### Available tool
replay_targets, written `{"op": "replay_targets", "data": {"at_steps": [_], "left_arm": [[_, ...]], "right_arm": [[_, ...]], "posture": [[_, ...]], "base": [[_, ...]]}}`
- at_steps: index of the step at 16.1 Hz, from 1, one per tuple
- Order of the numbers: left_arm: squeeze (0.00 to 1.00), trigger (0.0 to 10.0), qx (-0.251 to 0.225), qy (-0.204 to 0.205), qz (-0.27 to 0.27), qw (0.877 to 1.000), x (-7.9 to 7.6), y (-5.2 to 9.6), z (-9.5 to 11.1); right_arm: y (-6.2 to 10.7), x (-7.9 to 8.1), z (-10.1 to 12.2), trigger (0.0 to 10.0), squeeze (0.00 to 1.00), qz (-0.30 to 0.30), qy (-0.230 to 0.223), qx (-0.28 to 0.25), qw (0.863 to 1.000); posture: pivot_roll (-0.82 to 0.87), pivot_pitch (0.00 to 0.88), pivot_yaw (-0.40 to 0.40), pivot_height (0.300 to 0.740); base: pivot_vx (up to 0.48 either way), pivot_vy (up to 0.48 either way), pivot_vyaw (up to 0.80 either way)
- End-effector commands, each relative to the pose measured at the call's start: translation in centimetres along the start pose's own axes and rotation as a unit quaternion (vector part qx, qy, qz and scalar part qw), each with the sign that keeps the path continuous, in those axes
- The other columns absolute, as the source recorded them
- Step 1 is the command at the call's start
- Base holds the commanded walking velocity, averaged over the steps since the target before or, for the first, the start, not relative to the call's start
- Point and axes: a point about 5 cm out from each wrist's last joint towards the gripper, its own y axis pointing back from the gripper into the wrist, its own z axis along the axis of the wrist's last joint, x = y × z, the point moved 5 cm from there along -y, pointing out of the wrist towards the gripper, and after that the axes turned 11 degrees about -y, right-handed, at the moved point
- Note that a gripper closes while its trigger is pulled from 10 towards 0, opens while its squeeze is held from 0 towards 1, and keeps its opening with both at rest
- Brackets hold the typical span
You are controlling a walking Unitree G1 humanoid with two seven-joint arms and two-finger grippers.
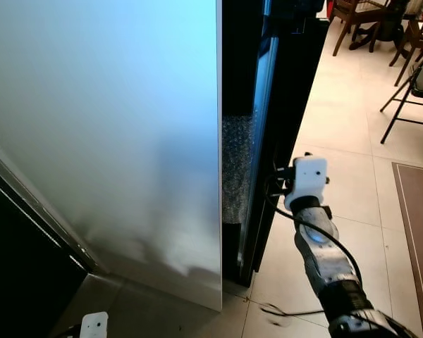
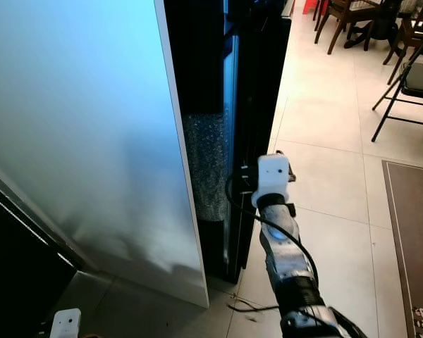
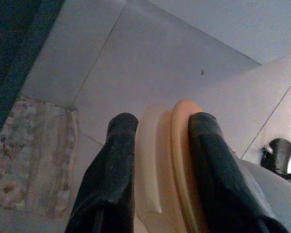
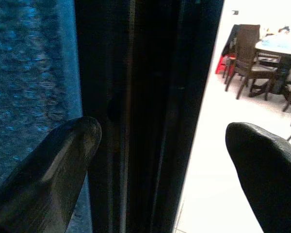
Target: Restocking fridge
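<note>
Fridge side panel (image 1: 113,127), pale and glossy, covers the left and centre of the head views, with its black door (image 1: 285,105) standing edge-on just right of centre. Between panel and door a strip of bubble wrap (image 1: 235,169) shows in the dark gap. The right claw (image 4: 160,145) sits at the door's edge, lower centre-right of the frame, its white wrist block up against the black door; its two fingers (image 4: 48,170) are spread wide apart, one on each side of the door's edge, gripping nothing that can be seen.

The left claw (image 3: 157,160) hangs low at the bottom left of the head views, over grey floor tiles (image 3: 150,63). It is clenched on a pale cream and orange object (image 3: 167,160), pinched between the two black fingers; what the object is cannot be told. A patterned mat (image 3: 31,150) lies on the floor beside it.

Wooden chairs (image 1: 352,17) and a folding chair (image 1: 412,84) stand at the upper right, and a brown rug (image 1: 416,225) lies along the right edge.
</note>
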Motion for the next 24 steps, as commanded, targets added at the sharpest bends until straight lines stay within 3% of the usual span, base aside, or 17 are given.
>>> {"op": "replay_targets", "data": {"at_steps": [1,4,8,14,21,22,24], "left_arm": [[0.0,10.0,0.012,-0.012,0.001,1.0,0.4,0.1,-0.8],[0.0,10.0,0.012,-0.013,-0.001,1.0,-0.1,0.1,-0.8],[0.0,10.0,0.007,-0.014,-0.011,1.0,-1.9,-0.2,0.3],[0.0,10.0,0.001,-0.012,-0.009,1.0,-1.6,-0.4,1.6],[0.0,10.0,0.004,-0.012,-0.01,1.0,-1.8,-0.4,1.4],[0.0,10.0,0.008,-0.012,-0.009,1.0,-1.5,-0.3,0.8],[0.0,10.0,0.013,-0.012,-0.006,1.0,-0.8,-0.1,-0.2]], "right_arm": [[-0.5,0.1,0.1,10.0,0.0,0.005,-0.007,0.004,1.0],[-1.0,0.5,0.4,10.0,0.0,0.019,-0.003,0.004,1.0],[-1.9,-0.2,1.5,10.0,0.0,0.013,0.003,-0.006,1.0],[-2.3,-1.7,2.3,10.0,0.0,-0.016,0.009,-0.023,1.0],[0.3,-8.0,2.3,10.0,0.0,-0.135,0.018,-0.046,0.99],[1.6,-10.2,2.3,10.0,0.0,-0.17,0.029,-0.05,0.984],[3.4,-12.5,1.6,10.0,0.0,-0.2,0.039,-0.04,0.978]], "posture": [[0.01,0.0,0.043,0.74],[0.01,0.0,0.042,0.74],[0.01,0.0,0.04,0.74],[0.01,0.0,0.035,0.74],[0.0,0.0,0.03,0.74],[-0.01,0.0,0.029,0.74],[-0.01,0.0,0.028,0.74]], "base": [[0.0,0.0,0.0],[0.0,0.0,0.0],[0.0,0.0,0.0],[0.0,0.0,0.0],[0.0,0.0,0.0],[0.0,0.0,0.0],[0.0,0.0,0.0]]}}
